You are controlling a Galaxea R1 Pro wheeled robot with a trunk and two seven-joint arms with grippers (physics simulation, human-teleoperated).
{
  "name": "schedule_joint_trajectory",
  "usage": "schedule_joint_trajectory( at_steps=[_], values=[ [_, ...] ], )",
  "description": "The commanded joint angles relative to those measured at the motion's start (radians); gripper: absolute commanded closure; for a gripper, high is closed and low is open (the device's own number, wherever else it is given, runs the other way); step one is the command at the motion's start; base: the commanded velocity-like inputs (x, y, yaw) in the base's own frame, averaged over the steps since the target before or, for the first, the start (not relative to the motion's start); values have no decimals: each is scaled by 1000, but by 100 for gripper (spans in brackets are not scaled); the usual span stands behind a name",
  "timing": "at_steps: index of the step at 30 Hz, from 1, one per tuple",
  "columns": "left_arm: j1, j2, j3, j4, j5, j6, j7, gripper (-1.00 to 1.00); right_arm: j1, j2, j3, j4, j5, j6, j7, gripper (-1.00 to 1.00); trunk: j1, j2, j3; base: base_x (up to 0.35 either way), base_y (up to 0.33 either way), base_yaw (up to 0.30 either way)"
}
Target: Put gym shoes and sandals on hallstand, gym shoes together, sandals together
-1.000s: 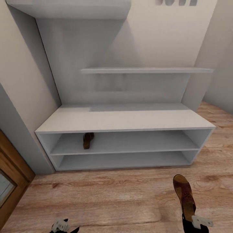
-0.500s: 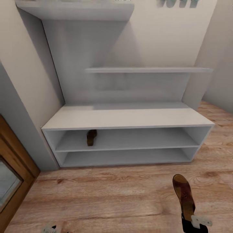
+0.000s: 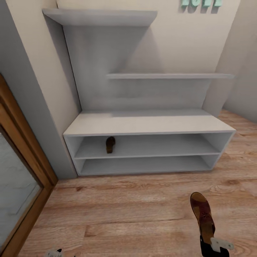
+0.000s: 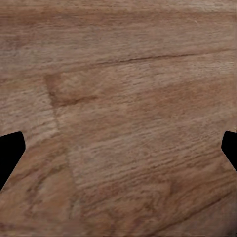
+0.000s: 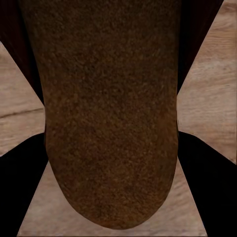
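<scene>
Wood-plank corridor floor (image 3: 117, 210) fronts the hallstand (image 3: 150, 125), 1 sandal (image 3: 110, 144) on its upper shelf. At 5 o'clock, the right end effector (image 3: 210, 246) clamps the second sandal (image 3: 202, 212), toe forward for shelving alongside; left end effector (image 4: 118, 148) spread, empty.

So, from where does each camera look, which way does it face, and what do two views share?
Head view: on the head, facing forward and down at the hallstand; the right gripper shows at the bottom edge.
Left wrist view: near the left gripper, facing the corridor floor; dark fingertips at the sides.
Right wrist view: along the fingers clamping a brown sandal.
Shared: that sandal and the floor.
</scene>
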Motion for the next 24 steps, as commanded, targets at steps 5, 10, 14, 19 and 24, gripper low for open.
schedule_joint_trajectory(
  at_steps=[5,10,14,19,24],
  values=[
    [-2,0,3,1,5,3,-6,-100,-1,0,0,0,-5,-4,2,100,-1,0,-1,-275,220,0],
    [-2,-2,4,1,5,4,-5,-100,-1,1,0,0,-6,-5,1,100,-1,0,-1,-226,243,0],
    [-2,-3,5,-4,5,4,-5,-100,-1,1,0,-1,-6,-5,1,100,-1,0,-1,-104,229,0],
    [-3,-7,1,-14,4,1,-6,-100,0,2,0,-1,-6,-5,2,100,-1,0,-1,-28,71,0],
    [-27,-19,-8,-71,0,15,-168,-100,-1,9,1,-1,-7,-5,2,100,-1,0,-1,-2,5,0]
  ],
)
